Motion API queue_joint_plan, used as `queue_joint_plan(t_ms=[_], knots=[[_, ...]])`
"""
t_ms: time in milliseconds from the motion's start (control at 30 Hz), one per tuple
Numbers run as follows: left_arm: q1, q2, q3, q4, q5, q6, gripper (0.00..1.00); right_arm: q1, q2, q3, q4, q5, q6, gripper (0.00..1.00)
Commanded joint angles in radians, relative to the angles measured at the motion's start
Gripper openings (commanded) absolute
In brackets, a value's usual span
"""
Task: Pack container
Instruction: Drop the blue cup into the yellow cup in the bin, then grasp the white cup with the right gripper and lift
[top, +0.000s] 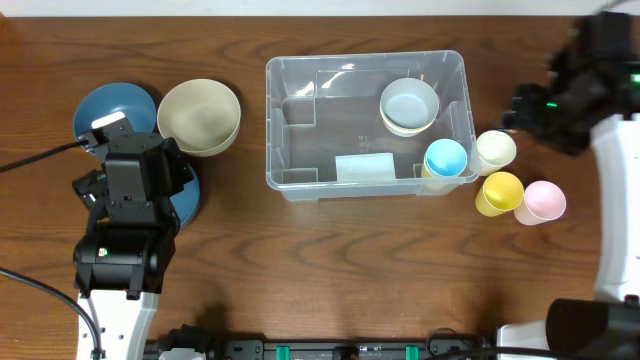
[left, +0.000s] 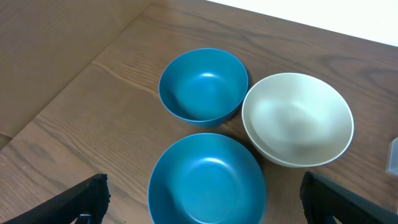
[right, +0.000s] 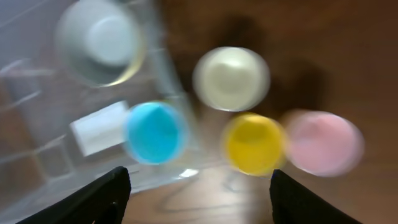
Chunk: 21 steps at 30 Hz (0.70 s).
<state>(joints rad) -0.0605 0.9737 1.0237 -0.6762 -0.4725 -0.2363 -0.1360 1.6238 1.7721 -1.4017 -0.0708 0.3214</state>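
Here's the table (top: 330, 270) from overhead, and the container (top: 300, 130) sits just off centre toward 12 o'clock, upright and open-topped. Its label (top: 364, 168) is on the 6 o'clock wall. A pale bowl (top: 409, 102) rests inside at the container's 2 o'clock corner, with a cream rim peeking out under it. A blue cup (top: 446, 158) stands in the 4 o'clock corner, seemingly just inside the wall.

Outside that wall, three more cups! The cream cup (top: 495, 149) stands just beside the container at 3 o'clock. The yellow cup (top: 500, 191) is at 4 o'clock from the container, and the pink cup (top: 543, 200) is touching it on the far side.

The right gripper (right: 198, 185) hangs above this cluster, jaws apart and nothing between them. Its wrist picture is badly smeared, but both fingers (right: 106, 196) show at the lower edge, well separated. From overhead, that arm is out at the table's 3 o'clock edge.

Over at 9 o'clock are three bowls. The far blue bowl (left: 203, 85) and the cream bowl (left: 297, 119) sit side by side, touching or nearly so. The near blue bowl (left: 206, 180) lies right beneath the left gripper (left: 202, 190). Those jaws are spread wide, one finger at each lower corner of the wrist view, empty and hovering over that bowl.
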Motion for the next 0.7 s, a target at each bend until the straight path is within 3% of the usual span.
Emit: queue_joint_plan(t_ms=[0,267,667], knots=[[0.005,0.001,0.022,0.0,-0.018,-0.009,0.98,-0.093,-0.002,0.0,-0.008,0.029,-0.025,0.74],[0.005,0.001,0.022,0.0,-0.018,-0.009,0.98,-0.12,-0.002,-0.09,0.117,0.028,-0.07,0.72],[0.005,0.001,0.022,0.0,-0.018,-0.009,0.98,-0.116,0.0,-0.535,0.578,-0.06,-0.029,0.69]])
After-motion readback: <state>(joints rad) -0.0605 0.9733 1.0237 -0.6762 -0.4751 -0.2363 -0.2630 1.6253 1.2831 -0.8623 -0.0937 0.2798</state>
